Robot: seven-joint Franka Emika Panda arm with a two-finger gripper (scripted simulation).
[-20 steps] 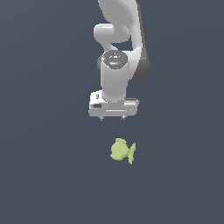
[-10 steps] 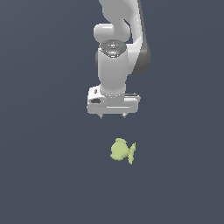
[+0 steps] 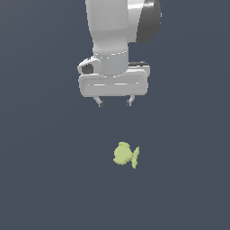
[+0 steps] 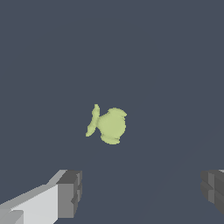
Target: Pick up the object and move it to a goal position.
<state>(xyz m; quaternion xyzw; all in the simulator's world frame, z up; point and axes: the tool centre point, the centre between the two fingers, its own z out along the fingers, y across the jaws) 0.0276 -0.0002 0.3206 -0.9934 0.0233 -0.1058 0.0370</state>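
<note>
In the exterior view the arm (image 3: 121,31) is cut off at the frame's top, so only its lower links and wrist show. It hangs straight down, the gripper (image 3: 115,102) pointing at the floor (image 3: 40,179). Both fingers (image 3: 100,103) poke out below the white hand body, their light angled shanks as well as the short dark tips. The jaws stand wide apart with nothing between them. The fish (image 3: 125,155) lies on the floor below the gripper, slightly toward the exterior view's right, clear of it, tail fin toward that right. In the wrist view the fish (image 4: 108,125) sits mid-frame, beyond the fingers (image 4: 70,192), which are cropped at the frame's edges.
</note>
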